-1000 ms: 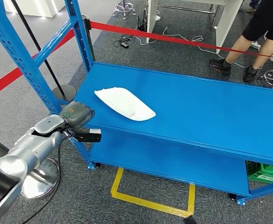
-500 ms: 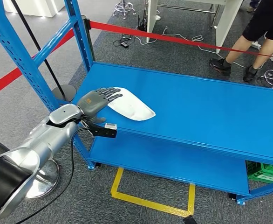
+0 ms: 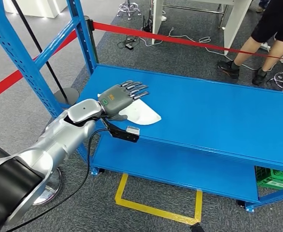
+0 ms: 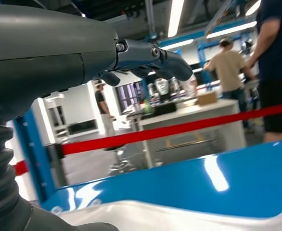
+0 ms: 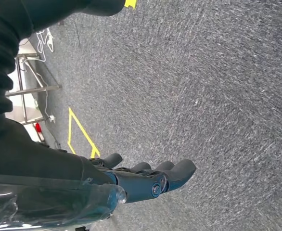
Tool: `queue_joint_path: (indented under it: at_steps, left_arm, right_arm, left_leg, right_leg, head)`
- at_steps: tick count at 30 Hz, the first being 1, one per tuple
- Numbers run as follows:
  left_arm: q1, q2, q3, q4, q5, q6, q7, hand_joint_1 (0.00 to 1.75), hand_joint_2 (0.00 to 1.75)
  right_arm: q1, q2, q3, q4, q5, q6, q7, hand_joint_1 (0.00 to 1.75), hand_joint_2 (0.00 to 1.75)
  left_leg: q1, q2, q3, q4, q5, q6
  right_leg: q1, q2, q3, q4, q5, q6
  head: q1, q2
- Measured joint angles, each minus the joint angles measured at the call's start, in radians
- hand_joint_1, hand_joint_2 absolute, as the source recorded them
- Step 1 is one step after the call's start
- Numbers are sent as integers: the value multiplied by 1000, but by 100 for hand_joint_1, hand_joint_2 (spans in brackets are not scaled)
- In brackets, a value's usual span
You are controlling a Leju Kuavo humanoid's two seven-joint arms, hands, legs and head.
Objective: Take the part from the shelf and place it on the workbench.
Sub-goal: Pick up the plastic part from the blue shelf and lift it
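Hovering left robot hand [image 3: 122, 98], fingers spread, over white part [image 3: 143, 114]

One white part [image 3: 142, 112], one blue shelf [image 3: 213, 116], two hands [image 3: 120, 99].
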Motion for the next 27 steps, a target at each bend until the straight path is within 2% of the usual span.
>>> queue_joint_path:
  at_steps: [5,12,20,27]
  left_arm:
    - [1,17,-22,11,-17,-15,27,0,175]
    - [16,72,-41,57,-28,-135,133,0,175]
    - [22,107,-51,85,-32,-169,150,0,175]
    - [21,133,-57,98,-35,-266,170,0,175]
  right_arm:
    - [0,0,0,0,1,0,0,0,175]
    - [1,-2,0,0,1,5,2,0,175]
    - [0,-4,0,0,1,6,2,0,175]
    - [0,-5,0,0,1,7,0,0,175]
  left_leg:
    - [1,0,0,0,0,0]
    - [0,0,-1,0,0,0]
    - [0,0,-2,0,0,-1]
    - [0,0,-2,0,0,-1]
  right_leg:
    - [1,0,0,0,0,0]
    - [0,1,-1,1,0,0]
    - [0,0,-1,1,0,0]
    - [0,0,-2,1,0,0]
  head:
    - [0,0]
    - [0,0]
    - [0,0]
    - [0,0]
